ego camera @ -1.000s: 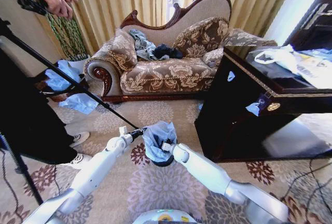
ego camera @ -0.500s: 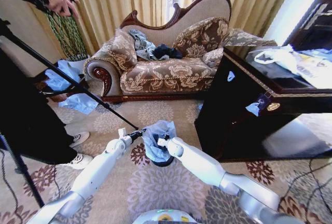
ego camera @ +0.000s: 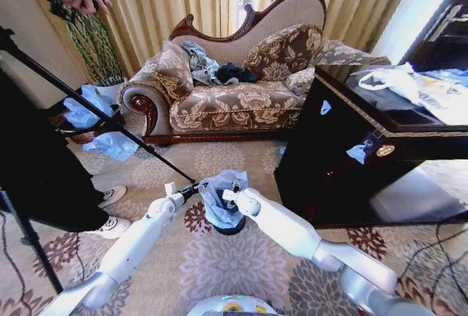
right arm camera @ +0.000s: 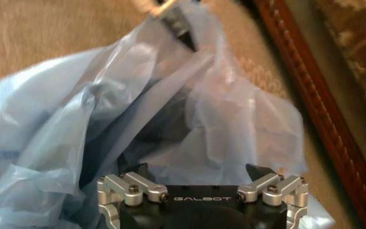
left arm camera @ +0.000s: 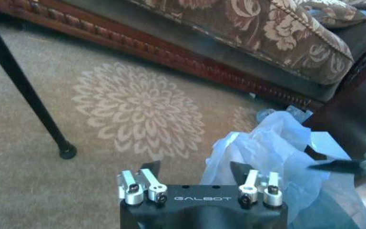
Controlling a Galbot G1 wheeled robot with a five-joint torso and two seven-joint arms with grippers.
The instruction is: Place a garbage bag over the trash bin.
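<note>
On the carpet (ego camera: 219,265) before the sofa (ego camera: 234,82) stands the bin (ego camera: 228,224), the bag (ego camera: 221,193) bunched over its top. At the bag's left edge sits the left gripper (ego camera: 194,187), its fingers (left arm camera: 237,171) parted wide with plastic just beside one. Against the bag's right side, the right gripper (ego camera: 235,183) reaches in, fingers (right arm camera: 254,171) spread wide among the folds.

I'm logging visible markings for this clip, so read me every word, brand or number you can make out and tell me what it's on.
"GALBOT": on the black body of the left gripper, beside the garbage bag.
"GALBOT": on the black body of the right gripper.
White plastic bag on the dark cabinet: printing too blurred to read.
</note>
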